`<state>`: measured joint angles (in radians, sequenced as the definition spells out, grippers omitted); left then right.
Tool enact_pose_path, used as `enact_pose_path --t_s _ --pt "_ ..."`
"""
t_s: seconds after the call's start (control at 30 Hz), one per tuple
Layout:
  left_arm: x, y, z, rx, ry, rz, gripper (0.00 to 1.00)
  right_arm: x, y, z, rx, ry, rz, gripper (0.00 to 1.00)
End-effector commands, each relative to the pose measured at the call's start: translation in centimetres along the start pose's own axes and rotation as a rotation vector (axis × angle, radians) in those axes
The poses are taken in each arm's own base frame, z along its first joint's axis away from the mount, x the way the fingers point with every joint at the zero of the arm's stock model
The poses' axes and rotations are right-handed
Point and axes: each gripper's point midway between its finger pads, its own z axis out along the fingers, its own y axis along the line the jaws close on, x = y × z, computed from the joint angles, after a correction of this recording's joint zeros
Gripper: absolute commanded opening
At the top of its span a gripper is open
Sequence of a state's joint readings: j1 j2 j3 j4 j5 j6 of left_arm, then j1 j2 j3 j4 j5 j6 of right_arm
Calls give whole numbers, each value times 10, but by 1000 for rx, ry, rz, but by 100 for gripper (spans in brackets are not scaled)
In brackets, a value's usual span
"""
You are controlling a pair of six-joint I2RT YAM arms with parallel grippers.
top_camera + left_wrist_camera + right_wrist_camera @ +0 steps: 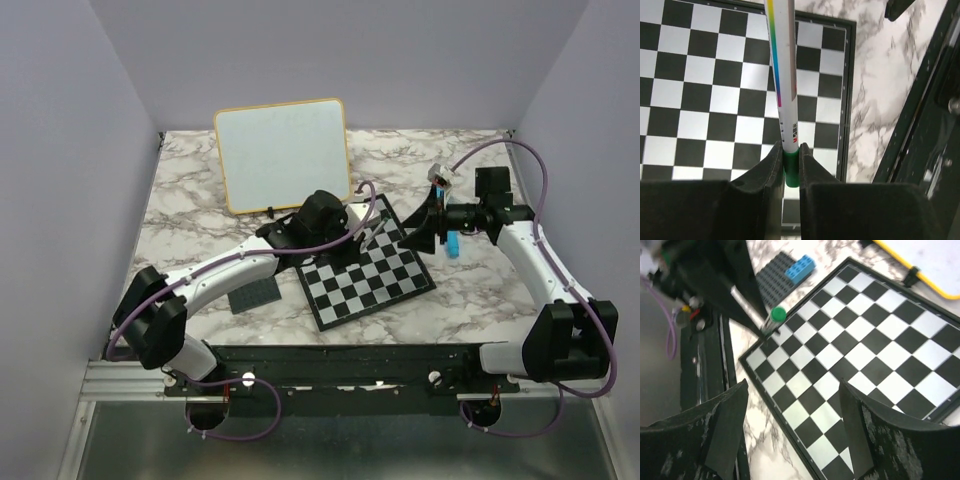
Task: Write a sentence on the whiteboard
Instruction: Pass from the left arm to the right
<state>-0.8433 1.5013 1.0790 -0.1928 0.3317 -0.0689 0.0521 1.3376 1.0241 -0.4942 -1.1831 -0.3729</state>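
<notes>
The whiteboard [280, 155], white with a yellow-orange frame, stands at the back of the table; no sentence shows on it and its face looks blank. One framed corner of the whiteboard [925, 277] shows in the right wrist view. My left gripper [791, 165] is shut on the green end of a white marker [782, 75] with a rainbow stripe, held over the chessboard [700, 95]. Seen from above, the left gripper [352, 232] hovers over the chessboard's middle. My right gripper [792, 390] is open and holds nothing above the chessboard's right corner, facing the marker's green end [777, 314].
The black-and-white chessboard [365, 270] lies mid-table in front of the whiteboard. A dark grey baseplate [253, 293] sits left of it, with a blue brick [800, 267] on it. A small blue object [452, 243] shows under the right wrist. Purple walls enclose the marble table.
</notes>
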Motion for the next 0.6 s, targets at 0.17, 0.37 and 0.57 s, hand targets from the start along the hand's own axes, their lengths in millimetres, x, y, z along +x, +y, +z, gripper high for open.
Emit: enact_pose_path --t_s 0.17,0.37,0.57 --pt "35 -37 -40 260 221 268 0 38 65 2 -315 -4 -278 81" --pt "33 -51 -35 311 227 271 0 42 81 19 -391 21 -247 81" --pt "30 -60 -28 340 216 265 0 42 95 32 -465 29 -203 80"
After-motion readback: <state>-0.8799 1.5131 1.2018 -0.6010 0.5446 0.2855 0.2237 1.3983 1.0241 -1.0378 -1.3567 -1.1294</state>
